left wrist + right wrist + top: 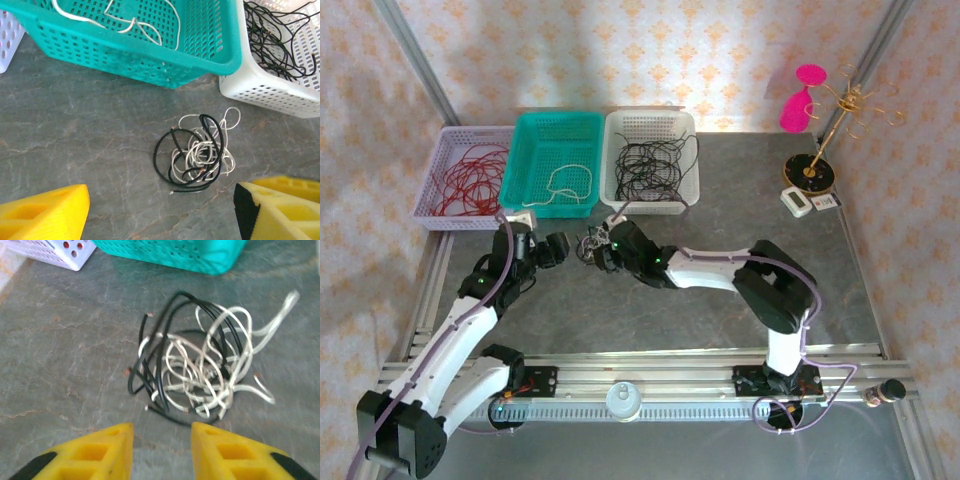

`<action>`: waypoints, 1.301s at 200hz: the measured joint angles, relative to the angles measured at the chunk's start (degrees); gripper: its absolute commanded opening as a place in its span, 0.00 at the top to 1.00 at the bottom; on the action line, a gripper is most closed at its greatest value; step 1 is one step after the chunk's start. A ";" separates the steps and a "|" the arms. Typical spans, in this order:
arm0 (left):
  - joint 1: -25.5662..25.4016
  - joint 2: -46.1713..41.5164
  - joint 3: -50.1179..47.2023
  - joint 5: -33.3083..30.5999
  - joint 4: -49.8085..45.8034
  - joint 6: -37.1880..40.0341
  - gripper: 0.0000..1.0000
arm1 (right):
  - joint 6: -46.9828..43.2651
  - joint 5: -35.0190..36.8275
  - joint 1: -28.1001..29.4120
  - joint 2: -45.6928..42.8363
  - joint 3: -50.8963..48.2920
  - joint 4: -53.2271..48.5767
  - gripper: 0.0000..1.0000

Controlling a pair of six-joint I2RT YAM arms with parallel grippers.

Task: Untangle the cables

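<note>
The cables are a small tangle of black and white cords [591,246] lying on the grey table between both grippers. In the left wrist view the tangle [197,155] rests just ahead of my left gripper [162,215], right of its centre line; the yellow fingers [45,212] stand wide apart, open, with bare table between them. In the right wrist view the clump [200,370] sits just beyond the tips of my right gripper [162,440], whose fingers [90,455] are open with a moderate gap and nothing in it. My left gripper [556,249] is left of the clump, my right gripper [605,252] right of it.
Three baskets line the back: a lilac one [450,222] with red cords, a teal one [582,205] with a white cord, a white one [655,207] with black cords. A gold stand [812,170] and a small white device [798,203] stand at the far right.
</note>
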 measured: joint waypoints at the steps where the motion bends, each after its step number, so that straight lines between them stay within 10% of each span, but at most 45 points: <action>1: 0.00 -0.11 0.00 0.00 -0.02 0.00 0.21 | -0.22 -0.04 -0.04 0.13 0.15 0.00 0.59; 40: 0.00 -0.52 0.13 -0.04 -0.96 0.22 0.19 | -5.51 1.36 -1.97 5.35 3.78 0.81 0.58; 103: 0.00 0.24 0.11 0.00 -0.85 0.20 0.19 | -6.97 0.33 -1.68 9.57 6.64 -0.22 1.00; 182: -0.13 1.66 -5.60 5.73 3.76 -2.64 0.29 | 1.75 -1.77 3.93 -14.84 -15.93 -0.83 1.00; 214: -2.69 2.14 -7.37 7.87 5.49 -4.26 0.30 | 6.91 0.22 4.20 -22.75 -23.54 -3.98 0.69; 260: -11.30 4.42 -7.54 8.83 7.89 -6.58 0.52 | 9.44 4.33 4.20 -28.59 -24.37 -12.74 0.73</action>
